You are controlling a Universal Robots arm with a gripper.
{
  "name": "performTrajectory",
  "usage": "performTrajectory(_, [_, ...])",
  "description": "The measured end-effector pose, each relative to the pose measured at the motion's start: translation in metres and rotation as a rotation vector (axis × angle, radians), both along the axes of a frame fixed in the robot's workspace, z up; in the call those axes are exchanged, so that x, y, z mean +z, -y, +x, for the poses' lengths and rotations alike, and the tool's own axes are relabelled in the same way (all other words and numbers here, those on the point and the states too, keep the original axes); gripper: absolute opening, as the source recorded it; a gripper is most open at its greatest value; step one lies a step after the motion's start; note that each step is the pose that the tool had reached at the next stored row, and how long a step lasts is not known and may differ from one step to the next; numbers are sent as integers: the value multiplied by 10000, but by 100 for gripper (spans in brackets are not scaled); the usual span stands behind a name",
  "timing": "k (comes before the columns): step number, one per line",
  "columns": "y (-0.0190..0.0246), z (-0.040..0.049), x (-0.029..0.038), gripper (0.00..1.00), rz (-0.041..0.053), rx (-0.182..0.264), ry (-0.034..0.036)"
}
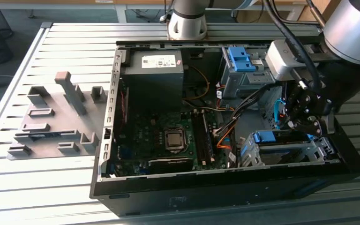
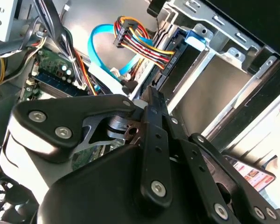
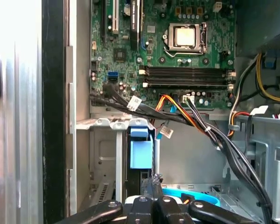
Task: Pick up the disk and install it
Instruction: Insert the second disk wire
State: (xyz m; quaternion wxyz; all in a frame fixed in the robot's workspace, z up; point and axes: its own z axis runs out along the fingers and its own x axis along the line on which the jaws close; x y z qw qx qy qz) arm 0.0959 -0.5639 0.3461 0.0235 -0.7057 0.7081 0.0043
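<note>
The disk [image 1: 273,137] sits in the metal drive cage [image 1: 311,154] at the case's corner on the exterior view's right. Its blue frame end [image 3: 141,151] shows in the cage slot; the metal body is mostly hidden by the cage bars. The same blue end [image 2: 193,38] appears in the second wrist view. My gripper [image 1: 291,123] hangs inside the case just above the cage. Its fingertips [image 3: 152,180] are close beside the blue frame end. The fingers [image 2: 151,100] look shut together with nothing seen between them.
The open computer case [image 1: 111,117] lies on a slatted metal table. A dark grey box [image 1: 155,70], the motherboard [image 1: 167,136] and cable bundles [image 3: 196,126] lie inside. A bare blue clip [image 1: 239,58] sits in the far cage. A grey fixture [image 1: 55,117] stands at the exterior view's left.
</note>
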Motion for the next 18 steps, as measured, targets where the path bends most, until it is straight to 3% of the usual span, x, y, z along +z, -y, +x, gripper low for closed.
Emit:
performTrajectory(2, [0,0,38,11,-2,0,-1])
performTrajectory(9, [-13,0,296,11,0,0,-1])
performTrajectory(18, [-133,0,397,11,-20,0,0])
